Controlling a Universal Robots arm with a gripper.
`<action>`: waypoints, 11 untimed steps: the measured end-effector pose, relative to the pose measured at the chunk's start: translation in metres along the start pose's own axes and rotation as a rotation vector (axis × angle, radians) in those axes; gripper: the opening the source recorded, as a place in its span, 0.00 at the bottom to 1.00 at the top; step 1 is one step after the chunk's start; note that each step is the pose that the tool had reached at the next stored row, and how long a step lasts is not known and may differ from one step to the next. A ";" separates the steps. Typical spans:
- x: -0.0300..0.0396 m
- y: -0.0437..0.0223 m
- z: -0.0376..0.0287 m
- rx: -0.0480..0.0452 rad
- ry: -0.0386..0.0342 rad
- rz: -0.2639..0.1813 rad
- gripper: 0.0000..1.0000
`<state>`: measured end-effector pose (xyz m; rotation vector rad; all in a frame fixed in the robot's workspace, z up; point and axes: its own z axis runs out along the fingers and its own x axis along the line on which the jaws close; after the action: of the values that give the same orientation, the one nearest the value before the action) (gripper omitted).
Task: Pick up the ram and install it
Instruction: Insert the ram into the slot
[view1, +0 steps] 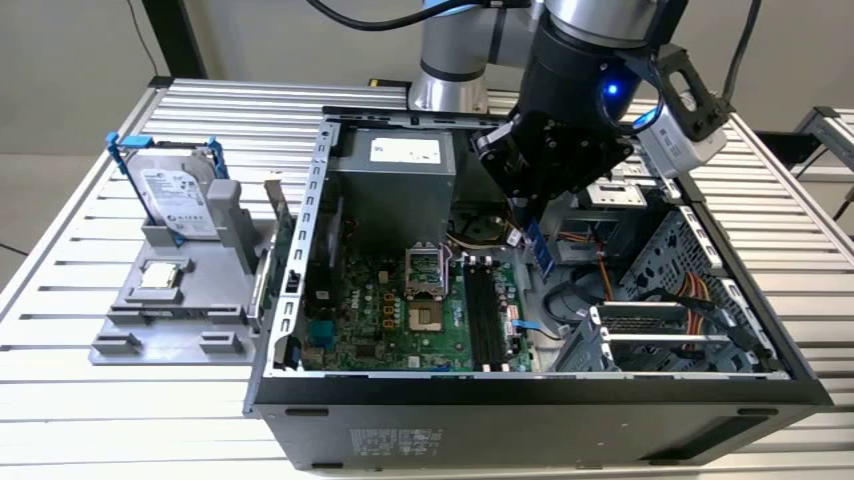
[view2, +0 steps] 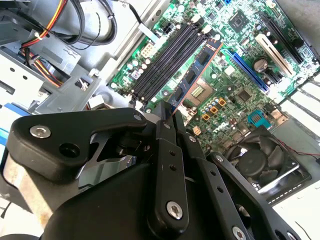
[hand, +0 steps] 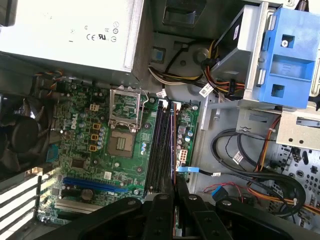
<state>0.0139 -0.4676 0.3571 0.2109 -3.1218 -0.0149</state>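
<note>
The ram (view2: 196, 74) is a thin blue-green stick with dark chips, sticking out from between my fingers. My gripper (view2: 168, 114) is shut on one end of it. In the exterior view the gripper (view1: 529, 215) hangs inside the open computer case (view1: 534, 395), with the ram (view1: 539, 250) pointing down just above the motherboard. The black memory slots (view1: 485, 318) lie below and slightly nearer the case front. In the first wrist view the ram (hand: 172, 145) appears edge-on, running along the black slots (hand: 161, 145), with the gripper (hand: 175, 189) over their end.
A silver power supply (view1: 394, 170) stands at the back of the case, and the CPU socket (hand: 122, 142) lies beside the slots. Coloured cables (view1: 694, 300) and a drive cage (hand: 285, 65) crowd the exterior view's right. A hard drive (view1: 174, 190) and a CPU chip (view1: 160, 275) sit on a grey fixture outside.
</note>
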 end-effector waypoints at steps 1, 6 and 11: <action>0.0000 -0.0001 0.0003 -0.0002 -0.0001 0.008 0.00; 0.0000 -0.0003 0.0022 -0.0006 -0.0006 0.055 0.00; 0.0000 -0.0003 0.0033 -0.0006 -0.0009 0.091 0.00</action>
<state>0.0139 -0.4679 0.3538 0.0691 -3.1286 -0.0150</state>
